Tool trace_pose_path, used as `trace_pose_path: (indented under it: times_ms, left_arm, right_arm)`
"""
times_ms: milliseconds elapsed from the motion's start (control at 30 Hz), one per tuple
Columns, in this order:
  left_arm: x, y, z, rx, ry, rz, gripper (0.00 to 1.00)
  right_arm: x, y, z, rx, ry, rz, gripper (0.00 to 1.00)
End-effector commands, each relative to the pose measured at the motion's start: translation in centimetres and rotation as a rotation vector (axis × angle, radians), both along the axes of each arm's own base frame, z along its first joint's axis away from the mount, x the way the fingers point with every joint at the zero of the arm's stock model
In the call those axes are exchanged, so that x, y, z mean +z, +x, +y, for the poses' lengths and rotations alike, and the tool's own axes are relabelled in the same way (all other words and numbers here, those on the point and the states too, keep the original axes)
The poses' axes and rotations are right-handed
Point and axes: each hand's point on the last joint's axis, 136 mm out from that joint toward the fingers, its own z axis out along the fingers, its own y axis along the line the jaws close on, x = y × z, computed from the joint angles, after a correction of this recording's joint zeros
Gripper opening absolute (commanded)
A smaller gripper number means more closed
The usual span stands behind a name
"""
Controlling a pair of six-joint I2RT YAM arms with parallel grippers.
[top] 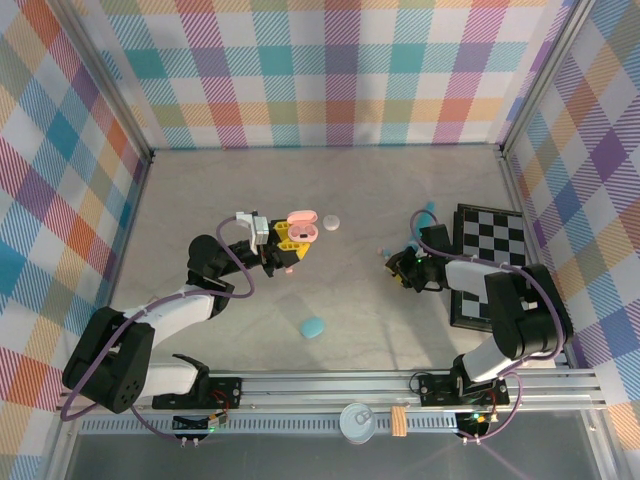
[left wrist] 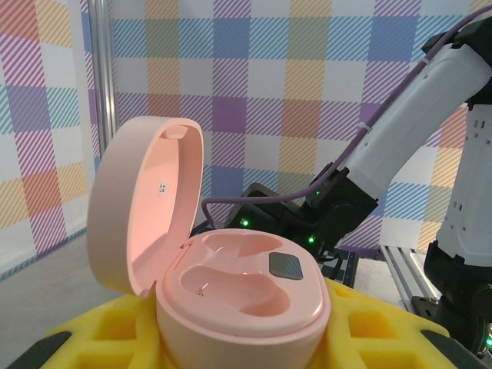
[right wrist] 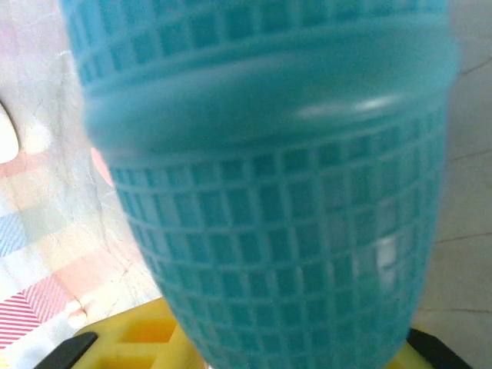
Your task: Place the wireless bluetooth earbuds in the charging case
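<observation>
My left pincer (left wrist: 238, 342) clenched the open pink charging case (left wrist: 244, 296). It looked light, rigid, slick; best pinched low.

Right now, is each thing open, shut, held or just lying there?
pink case: open, lid up, wells empty, held.
left gripper: shut on the pink case.
teal case: loose on the table, looks shut.
white round piece: loose on the table.
right gripper: partly open.
teal gridded thing: blurred, close against the right gripper; held or not, unclear.

Grey table (top: 350, 180), teal case (top: 313, 327), checkerboard (top: 489, 240)
</observation>
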Motion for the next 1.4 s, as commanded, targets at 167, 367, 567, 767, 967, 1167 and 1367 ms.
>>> trace_pose_path:
  times_ms: [167, 367, 567, 767, 967, 1167, 1367]
  left_arm:
    - [0.8, -0.5, 0.5, -0.006, -0.010, -0.058, 0.30]
    - [0.7, -0.6, 0.5, -0.007, -0.009, -0.059, 0.30]
    - [0.6, -0.6, 0.5, -0.008, -0.009, -0.057, 0.30]
    - [0.7, -0.6, 0.6, -0.007, -0.010, -0.060, 0.30]
    - [0.7, -0.6, 0.6, -0.005, -0.010, -0.059, 0.30]
    - [0.8, -0.6, 0.6, -0.007, -0.011, -0.060, 0.30]
    - [0.7, -0.5, 0.5, -0.007, -0.009, -0.055, 0.29]
  right_arm:
    - [1.3, 2.0, 0.7, 0.004, 0.018, -0.071, 0.28]
    - [0.8, 1.9, 0.4, -0.001, -0.005, -0.064, 0.25]
    - [0.9, 2.5, 0.5, 0.012, -0.014, -0.070, 0.25]
    - [0.3, 2.6, 0.6, 0.018, -0.010, -0.058, 0.25]
    - [-0.4, 2.6, 0.7, 0.034, -0.014, -0.047, 0.25]
    - [-1.0, 2.5, 0.8, 0.041, -0.015, -0.037, 0.19]
    - [-0.6, 2.5, 1.0, 0.069, -0.014, -0.051, 0.17]
